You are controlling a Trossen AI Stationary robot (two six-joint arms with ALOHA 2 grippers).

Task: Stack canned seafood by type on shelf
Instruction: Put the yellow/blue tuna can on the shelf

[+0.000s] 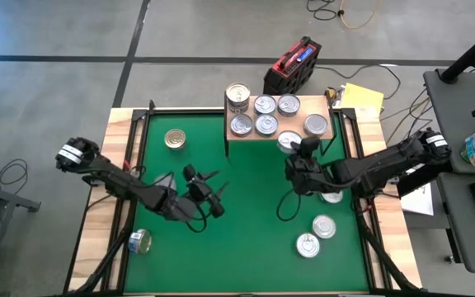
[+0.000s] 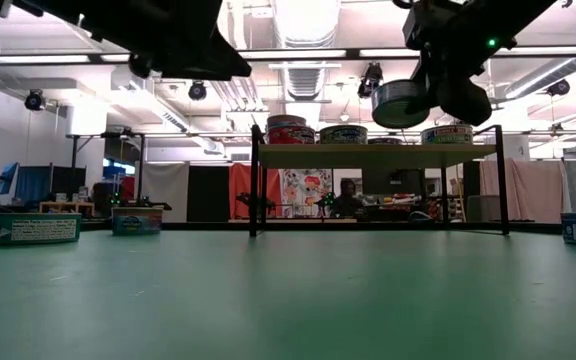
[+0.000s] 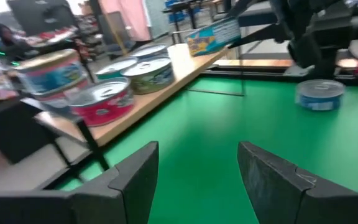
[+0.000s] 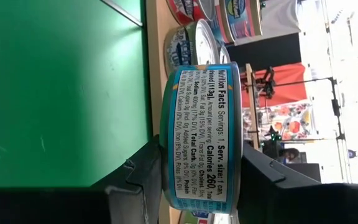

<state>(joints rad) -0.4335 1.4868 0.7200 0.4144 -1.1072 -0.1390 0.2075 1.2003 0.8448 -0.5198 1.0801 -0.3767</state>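
Note:
The shelf [image 1: 277, 134], a light-wood board on black legs, stands at the mat's far edge and bears several tins; two are stacked at its far left corner [image 1: 237, 96]. My right gripper [image 1: 297, 153] is shut on a blue-labelled tin [image 4: 201, 137] at the shelf's near right edge, a little above board height in the low view [image 2: 400, 103]. My left gripper [image 3: 197, 180] stands open and empty over the green mat [image 1: 246, 247], left of centre [image 1: 218, 195], pointing toward the shelf. Loose tins rest on the mat: a gold-topped one [image 1: 175, 139], one on its side [image 1: 140, 242], two silver ones [image 1: 316, 235]. My right gripper pinches the tin by its two flat faces, one finger [image 4: 142, 171] on one face and the other finger [image 4: 272, 177] on the opposite one, the label wall [image 4: 204, 186] between them. The fingers come nearly level from the table's right side. The tin hangs clear, slightly tilted.
A red and black case [image 1: 292, 66] and yellow paper [image 1: 361, 99] lie behind the shelf. Another tin [image 1: 332, 196] sits on the mat under my right arm. The mat's wooden border [image 1: 114, 165] runs along its sides. Bare mat lies between the two arms.

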